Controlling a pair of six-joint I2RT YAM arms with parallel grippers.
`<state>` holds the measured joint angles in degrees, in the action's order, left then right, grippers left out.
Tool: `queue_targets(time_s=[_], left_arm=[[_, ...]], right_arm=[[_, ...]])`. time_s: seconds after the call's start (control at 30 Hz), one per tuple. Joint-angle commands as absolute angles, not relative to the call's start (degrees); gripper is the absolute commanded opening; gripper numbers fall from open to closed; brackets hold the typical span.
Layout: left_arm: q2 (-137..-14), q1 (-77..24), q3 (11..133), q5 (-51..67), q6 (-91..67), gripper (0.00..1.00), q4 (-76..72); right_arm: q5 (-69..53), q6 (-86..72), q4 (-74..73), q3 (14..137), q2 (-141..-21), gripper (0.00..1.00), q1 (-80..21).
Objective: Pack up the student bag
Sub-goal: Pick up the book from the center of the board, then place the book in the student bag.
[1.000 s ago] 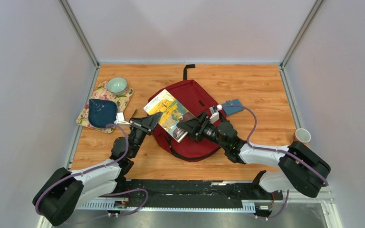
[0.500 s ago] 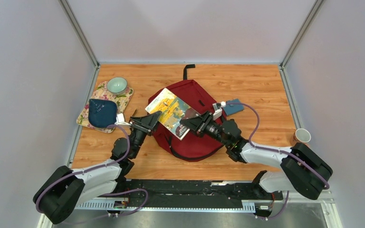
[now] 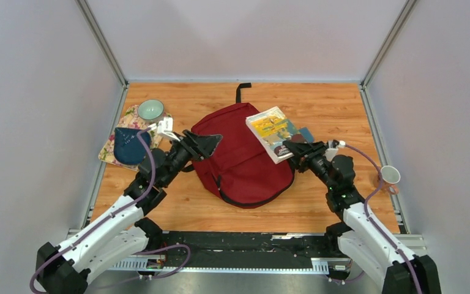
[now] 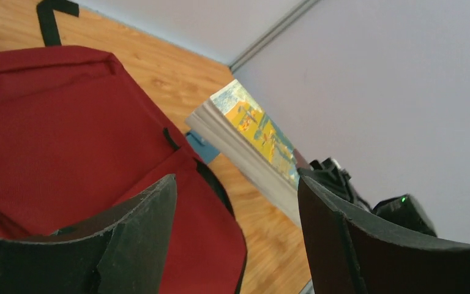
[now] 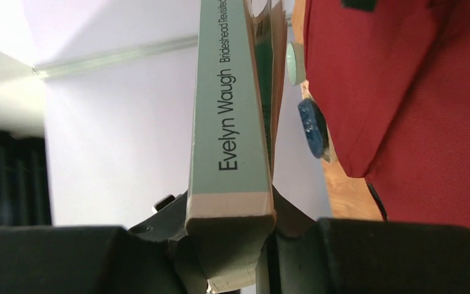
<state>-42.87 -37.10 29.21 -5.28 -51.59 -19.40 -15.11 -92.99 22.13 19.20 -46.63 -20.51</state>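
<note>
- Overhead first: the student bag (image 3: 245, 160) lies flat mid-table, top loop toward the far side. The left gripper (image 3: 213, 140) hangs over its far-left shoulder, jaws spread, gripping nothing. The right gripper (image 3: 289, 148) sits just off the bag's right edge, clenched on a book (image 3: 271, 130) that is tilted up clear of the fabric. A dark blue dish (image 3: 131, 145) lies on a floral mat (image 3: 159, 130) at left, with a bowl (image 3: 150, 110) at the mat's far end and a cup (image 3: 390, 175) at the right edge.
- Left wrist: fingers (image 4: 141, 233) are wide apart with red fabric below them and the book beyond. Can't tell from here whether the main zip is open.
- Right wrist: the book is pinched at one end, spine to the camera. The bag is just beside it; no contact visible.
- Step in hand, my read: get the book into the bag.
  - Left should pinch the flap edge by the zipper and lift to hold a mouth open.
  - Right then feeds the book in narrow edge first, letting go only once it is well inside.
  - The grip is at one end only, so the book may swing; go slow.
</note>
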Motion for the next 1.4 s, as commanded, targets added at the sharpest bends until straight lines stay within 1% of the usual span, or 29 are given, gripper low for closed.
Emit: queue_targets(time_s=[0.0, 0.03, 0.13, 0.17, 0.23, 0.3, 0.57, 0.63, 0.67, 0.7, 0.8, 0.9, 1.03, 1.3, 1.37], left_arm=[[-51.1, -37.4, 34.4, 7.3, -41.2, 0.79, -5.9], [-53.0, -37.8, 36.8, 10.9, -40.7, 0.79, -4.9], [-59.5, -40.4, 42.7, 13.8, -34.9, 0.79, -1.1], [-60.9, -44.1, 44.4, 13.6, -29.3, 0.79, -0.3], [-65.0, -47.6, 49.9, 12.5, -22.3, 0.79, 4.4], [-68.8, -51.3, 54.0, 12.0, -19.6, 0.8, 7.5], [-77.2, -60.4, 59.4, 7.9, -9.9, 0.8, 11.4], [-78.5, -62.2, 60.3, 6.7, -8.7, 0.81, 12.0], [-79.4, -62.8, 60.5, 6.2, -8.4, 0.81, 12.2], [-79.9, -63.5, 60.7, 6.1, -8.0, 0.81, 12.2], [-82.0, -65.6, 61.4, 5.2, -6.8, 0.81, 12.5], [-84.5, -67.3, 61.9, 3.1, -6.3, 0.82, 12.4], [-88.6, -69.1, 64.2, 1.8, -5.9, 0.82, 12.9], [-97.0, -71.9, 69.5, -1.3, -4.5, 0.82, 13.9], [-98.6, -71.9, 70.2, -2.7, -4.6, 0.78, 14.8]], right_arm=[[-24.6, -111.8, 30.5, 13.7, -42.4, 0.0, -11.6], [-25.4, -114.3, 31.4, 12.8, -41.3, 0.0, -10.5], [-27.0, -117.3, 29.7, 11.8, -37.2, 0.0, -6.8], [-27.0, -116.7, 27.6, 12.1, -35.7, 0.0, -5.4], [-26.5, -112.7, 19.0, 14.3, -31.4, 0.0, -4.2], [-24.4, -110.1, 13.7, 15.4, -29.3, 0.0, -3.5], [-21.0, -96.8, 1.2, 23.4, -26.6, 0.0, -3.1], [-18.2, -93.3, -4.8, 25.9, -25.8, 0.0, -3.0], [-17.0, -88.4, -7.0, 28.8, -25.5, 0.0, -3.0], [-13.9, -86.1, -12.2, 30.7, -24.9, 0.0, -3.0], [-6.7, -77.0, -21.5, 37.1, -24.3, 0.0, -3.0], [-0.5, -71.8, -28.0, 41.5, -23.6, 0.0, -3.1], [3.2, -68.0, -31.1, 44.1, -23.3, 0.0, -3.1], [2.6, -65.0, -32.9, 45.9, -24.1, 0.0, -3.0], [2.7, -64.2, -33.0, 46.4, -24.1, 0.0, -3.0]])
